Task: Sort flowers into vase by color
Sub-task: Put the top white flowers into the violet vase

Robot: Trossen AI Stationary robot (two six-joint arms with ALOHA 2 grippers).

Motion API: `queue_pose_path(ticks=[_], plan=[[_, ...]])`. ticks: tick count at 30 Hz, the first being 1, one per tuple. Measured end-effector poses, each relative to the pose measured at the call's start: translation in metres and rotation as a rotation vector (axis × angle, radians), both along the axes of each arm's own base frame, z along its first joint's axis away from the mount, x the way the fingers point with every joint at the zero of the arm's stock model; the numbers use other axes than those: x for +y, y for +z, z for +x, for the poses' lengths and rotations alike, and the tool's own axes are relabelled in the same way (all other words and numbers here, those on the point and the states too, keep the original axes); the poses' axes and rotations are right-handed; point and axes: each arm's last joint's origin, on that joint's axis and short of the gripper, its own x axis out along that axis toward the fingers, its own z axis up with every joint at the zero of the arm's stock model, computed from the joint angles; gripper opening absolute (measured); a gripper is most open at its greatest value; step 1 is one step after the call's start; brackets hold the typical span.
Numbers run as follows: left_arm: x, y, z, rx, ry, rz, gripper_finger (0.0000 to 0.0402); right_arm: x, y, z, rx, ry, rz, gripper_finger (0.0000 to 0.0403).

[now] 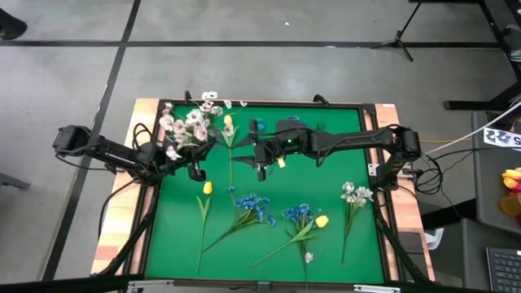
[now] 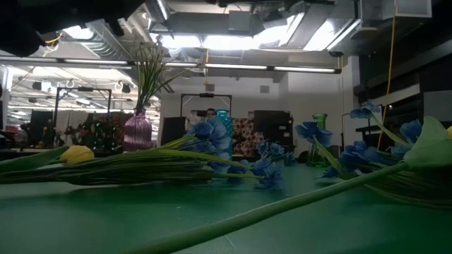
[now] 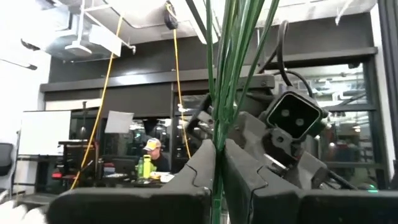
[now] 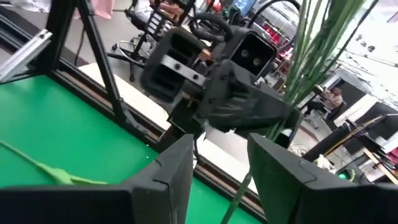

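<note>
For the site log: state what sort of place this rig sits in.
Probably a robotics lab or industrial workspace: exposed ceiling ducts, a grey concrete floor with taped lines, and a person at a desk beyond the green table.

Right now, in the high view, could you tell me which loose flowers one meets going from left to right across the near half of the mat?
Yellow tulip → blue spray → second blue spray → second yellow tulip → white spray.
</note>
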Motion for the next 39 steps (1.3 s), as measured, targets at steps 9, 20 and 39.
queue_pose_path(ticks=[9,20,39], plan=[[-0.002,0.003,0.014,0.024,-0.023,0.025,0.0011,-0.001,-0.002,0.003,-0.003,-0.032,0.005,0.0154],[-0.004,0.004,0.019,0.016,-0.067,0.037,0.0012,-0.003,-0.002,0.003,-0.007,-0.069,0.005,0.0154],[-0.007,0.008,0.025,-0.020,-0.100,0.081,0.0009,-0.004,0.000,0.003,-0.015,-0.135,0.035,0.0154]])
